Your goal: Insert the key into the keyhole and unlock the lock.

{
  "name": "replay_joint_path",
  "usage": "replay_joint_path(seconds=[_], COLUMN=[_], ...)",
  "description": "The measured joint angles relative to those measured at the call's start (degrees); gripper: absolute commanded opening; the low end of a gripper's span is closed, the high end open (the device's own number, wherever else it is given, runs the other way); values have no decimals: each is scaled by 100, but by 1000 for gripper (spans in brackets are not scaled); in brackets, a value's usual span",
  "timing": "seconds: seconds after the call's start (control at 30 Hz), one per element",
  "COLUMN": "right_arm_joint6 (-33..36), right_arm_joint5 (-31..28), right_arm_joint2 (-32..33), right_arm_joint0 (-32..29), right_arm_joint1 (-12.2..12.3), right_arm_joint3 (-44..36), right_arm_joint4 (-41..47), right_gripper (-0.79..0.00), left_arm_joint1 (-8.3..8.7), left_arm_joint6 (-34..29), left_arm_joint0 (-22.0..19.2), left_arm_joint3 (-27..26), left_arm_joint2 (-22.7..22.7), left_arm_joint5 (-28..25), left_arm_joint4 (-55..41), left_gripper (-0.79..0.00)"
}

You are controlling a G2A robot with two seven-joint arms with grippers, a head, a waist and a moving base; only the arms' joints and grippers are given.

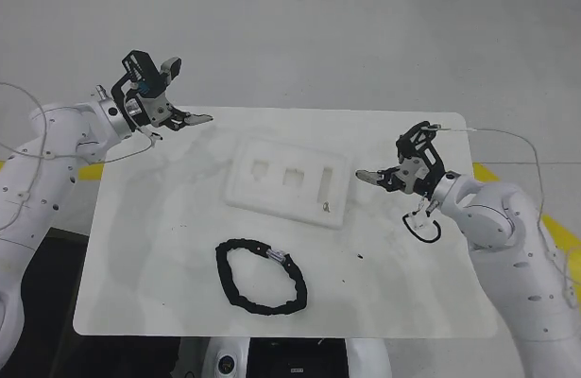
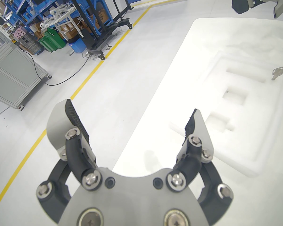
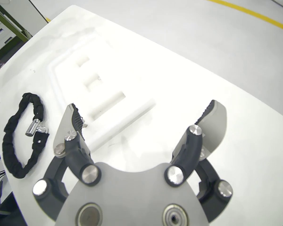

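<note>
Key [image 1: 324, 202] lies loose on the foam tray [image 1: 241, 195], on the flat strip by its near edge at my right-hand end, beside the long slot and not in it. All three recesses look empty. Its long axis seems to run front to back, though it is too small to be sure. My right pincer [image 1: 366, 176], spread and empty, hovers just off that end of the tray. My left pincer [image 1: 200, 120], also spread, hangs at the bench's [image 1: 148, 283] far corner. The chain lock [image 1: 262, 276] lies looped near the front, well apart from the key.
</note>
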Motion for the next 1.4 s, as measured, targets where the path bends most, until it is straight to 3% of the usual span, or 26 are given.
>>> replay_joint_path(seconds=[0.27,0.77,1.13,1.17,1.27,1.3,1.4], right_arm_joint6=[960,1740,2036,2046,2038,2028,1995], right_arm_joint5=[451,728,750,750,763,770,785], right_arm_joint2=[-628,-1596,-1951,-1958,-1960,-1955,-1942], right_arm_joint0=[258,573,778,801,840,849,866], right_arm_joint1=[-88,-212,-261,-262,-263,-262,-259], right_arm_joint3=[-25,-158,-20,17,92,108,146], right_arm_joint4=[867,953,836,824,785,770,722], right_gripper=[0,0,0,-37,-252,-397,-449], left_arm_joint1=[0,0,0,0,0,0,0], left_arm_joint6=[0,0,0,0,0,0,0], left_arm_joint0=[0,0,0,0,0,0,0], left_arm_joint3=[0,0,0,0,0,0,0], left_arm_joint2=[0,0,0,0,0,0,0], left_arm_joint5=[0,0,0,0,0,0,0], left_arm_joint4=[0,0,0,0,0,0,0], left_gripper=[0,0,0,0,0,0,0])
